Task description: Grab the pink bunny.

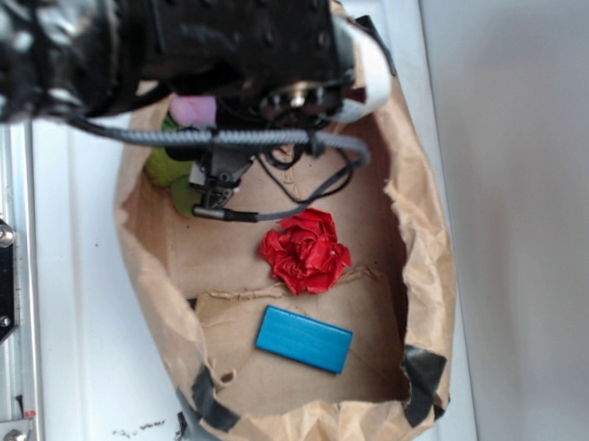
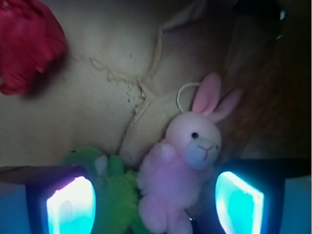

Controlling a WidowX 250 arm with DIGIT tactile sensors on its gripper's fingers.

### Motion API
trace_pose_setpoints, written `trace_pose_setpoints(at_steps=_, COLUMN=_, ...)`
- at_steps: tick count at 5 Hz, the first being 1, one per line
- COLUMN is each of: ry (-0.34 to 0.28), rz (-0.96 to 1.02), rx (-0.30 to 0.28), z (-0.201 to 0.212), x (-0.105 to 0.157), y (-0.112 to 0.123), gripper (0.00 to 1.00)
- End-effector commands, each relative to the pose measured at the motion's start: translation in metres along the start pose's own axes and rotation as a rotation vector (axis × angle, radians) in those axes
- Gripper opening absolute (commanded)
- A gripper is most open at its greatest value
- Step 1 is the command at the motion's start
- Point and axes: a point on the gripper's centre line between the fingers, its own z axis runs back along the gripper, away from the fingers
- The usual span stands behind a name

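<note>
Wrist view: the gripper (image 2: 155,204) hangs with jaws spread, glowing pads at 7 and 5 o'clock. The pink bunny (image 2: 181,168) lies between them on the brown paper bag (image 2: 97,97) floor, touching a green plush toy (image 2: 117,195) at its 9 o'clock. Nothing is pinched yet; lowering and closing likely remain.

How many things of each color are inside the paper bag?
Pink: 1, the pink bunny
Green: 1, the lime-green plush toy
Red: 1, the red paper ball
Blue: 1, the blue rectangular block
Total: 4
</note>
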Motion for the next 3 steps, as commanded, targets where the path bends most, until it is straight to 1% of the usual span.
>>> trace_pose_setpoints(at_steps=1, ry=0.065, rz=0.063, rx=0.054, z=-0.018, x=0.016, y=0.027, gripper=1.0)
trace_pose_setpoints(at_steps=2, ry=0.143, rz=0.047, rx=0.012, z=-0.025, x=0.011, y=0.036, gripper=1.0)
trace_pose_setpoints(at_steps=3, ry=0.158, rz=0.006, rx=-0.01, z=-0.022, x=0.007, y=0.039, gripper=1.0)
